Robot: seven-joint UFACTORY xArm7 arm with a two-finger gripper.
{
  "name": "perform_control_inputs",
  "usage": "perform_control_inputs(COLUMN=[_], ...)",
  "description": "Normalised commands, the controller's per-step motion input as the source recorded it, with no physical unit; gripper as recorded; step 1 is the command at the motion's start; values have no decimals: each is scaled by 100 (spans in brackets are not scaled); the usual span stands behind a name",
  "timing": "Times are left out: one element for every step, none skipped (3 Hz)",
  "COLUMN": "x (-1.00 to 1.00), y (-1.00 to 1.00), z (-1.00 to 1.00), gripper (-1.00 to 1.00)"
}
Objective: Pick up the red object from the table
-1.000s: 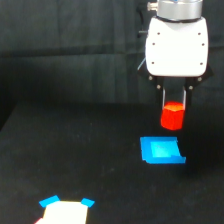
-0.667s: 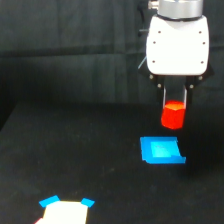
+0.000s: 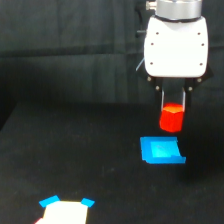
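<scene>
The red object (image 3: 171, 118), a small red-orange hexagonal block with an orange top, hangs between the two thin dark fingers of my gripper (image 3: 173, 107). The gripper is shut on it and holds it clear above the black table (image 3: 75, 160). The white gripper body (image 3: 176, 45) sits directly above the block at the upper right of the exterior view. The block hangs just above and behind a flat blue piece (image 3: 161, 150) that lies on the table.
A white card with blue corner tabs (image 3: 66, 210) lies at the bottom left of the exterior view. A dark curtain (image 3: 65, 50) closes off the back of the scene.
The gripper has stayed at about the same height with the red object held in it. The blue piece and the white card have not moved.
</scene>
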Motion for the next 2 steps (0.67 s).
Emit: perform_control_inputs(x=[-3, -39], y=[-24, -55], z=[-5, 10], gripper=[-51, -100])
